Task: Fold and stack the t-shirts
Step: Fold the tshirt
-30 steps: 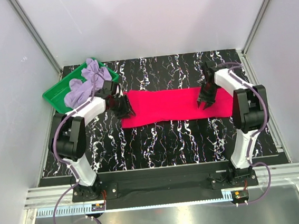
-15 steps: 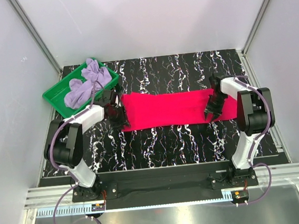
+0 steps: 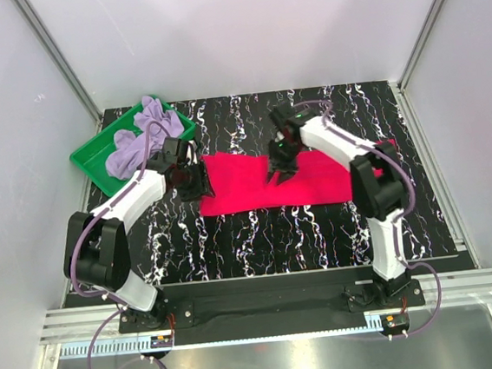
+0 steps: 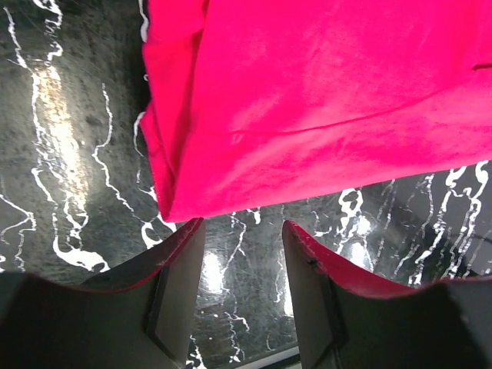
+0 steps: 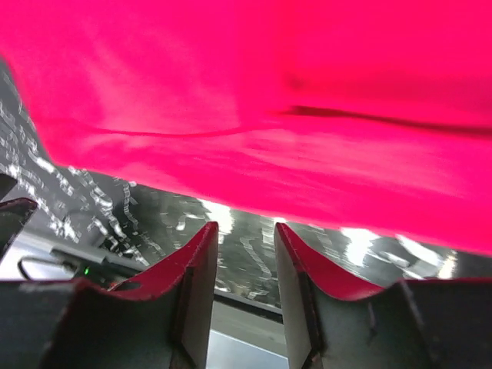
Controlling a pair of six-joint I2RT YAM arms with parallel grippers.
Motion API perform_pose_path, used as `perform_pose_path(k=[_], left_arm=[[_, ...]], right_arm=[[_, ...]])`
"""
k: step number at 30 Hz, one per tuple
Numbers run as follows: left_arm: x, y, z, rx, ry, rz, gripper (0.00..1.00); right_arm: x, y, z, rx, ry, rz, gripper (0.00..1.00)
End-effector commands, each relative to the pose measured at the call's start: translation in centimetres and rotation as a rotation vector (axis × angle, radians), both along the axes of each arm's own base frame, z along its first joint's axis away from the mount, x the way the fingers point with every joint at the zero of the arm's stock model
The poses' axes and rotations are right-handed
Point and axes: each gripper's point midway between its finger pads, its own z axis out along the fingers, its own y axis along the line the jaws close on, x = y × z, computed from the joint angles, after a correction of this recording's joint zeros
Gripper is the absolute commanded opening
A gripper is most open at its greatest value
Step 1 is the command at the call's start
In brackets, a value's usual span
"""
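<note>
The crimson t-shirt (image 3: 239, 185) lies as a long folded strip across the middle of the black marbled table. My left gripper (image 3: 196, 187) stands at its left end, open and empty. In the left wrist view the shirt's (image 4: 323, 100) corner lies just ahead of the gripper (image 4: 242, 231), with bare table between the fingers. My right gripper (image 3: 276, 175) hovers over the strip's middle. It (image 5: 244, 231) is open with nothing in it, and red cloth (image 5: 246, 92) fills that view beyond it. The lavender t-shirt (image 3: 129, 148) sits crumpled in the green tray. The right arm hides the strip's right end.
The green tray (image 3: 87, 162) stands at the table's back left corner, close behind my left arm. White walls enclose the table (image 3: 260, 244) on three sides. A metal rail runs along the near edge by the arm bases.
The right gripper swung left from the shirt's right end to over its middle. The left gripper stayed by the left end, shifting slightly. Both jaws opened a little wider.
</note>
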Motion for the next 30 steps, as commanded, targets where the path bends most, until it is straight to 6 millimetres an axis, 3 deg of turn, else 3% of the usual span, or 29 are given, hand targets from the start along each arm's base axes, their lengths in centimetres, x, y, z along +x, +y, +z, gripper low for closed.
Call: perform_pose_path(k=[1, 6, 12, 14, 19, 22, 24, 25, 26, 27, 28, 30], left_arm=[[0.5, -1.1, 2.8, -0.070, -0.059, -0.010, 0.50], [0.3, -1.3, 3.5, -0.089, -0.067, -0.001, 0.51], [0.5, -1.4, 3.4, -0.093, -0.058, -0.003, 0.52], [0.8, -1.4, 3.7, -0.088, -0.063, -0.006, 0.52], [1.1, -1.5, 3.7, -0.089, -0.065, 0.004, 0.52], [1.2, -1.6, 2.9, -0.092, -0.042, 0.041, 0.53], [1.3, -1.9, 2.7, -0.088, -0.031, 0.070, 0.53], [1.3, -2.1, 2.3, -0.058, -0.035, 0.076, 0.53], [1.3, -2.9, 2.5, -0.049, -0.040, 0.072, 0.53], [1.6, -2.7, 2.4, -0.033, -0.047, 0.087, 0.53], [1.5, -3.3, 2.3, -0.008, -0.056, 0.082, 0.55], [1.8, -4.4, 2.5, 0.003, -0.053, 0.092, 0.60]], right_arm=[[-1.7, 4.7, -1.3, 0.083, 0.095, 0.033, 0.41], [-2.9, 5.3, -4.0, 0.091, 0.130, 0.031, 0.38], [-5.4, 3.4, -8.5, 0.022, 0.214, 0.037, 0.35], [-5.6, 2.9, -8.4, -0.006, 0.214, 0.063, 0.35], [-3.1, 1.4, -2.8, -0.050, 0.044, 0.058, 0.37], [-2.1, -1.9, -0.7, -0.111, 0.009, 0.008, 0.41], [-1.0, -5.8, 0.0, -0.163, -0.002, -0.061, 0.43], [-1.2, -7.5, -0.4, -0.184, 0.014, -0.084, 0.45], [-0.8, -10.9, -0.8, -0.211, 0.028, -0.150, 0.46], [-0.8, -11.2, -0.7, -0.224, 0.024, -0.145, 0.47], [-0.6, -14.2, -1.2, -0.241, 0.051, -0.212, 0.49], [-0.4, -16.9, -1.7, -0.267, 0.058, -0.233, 0.51]])
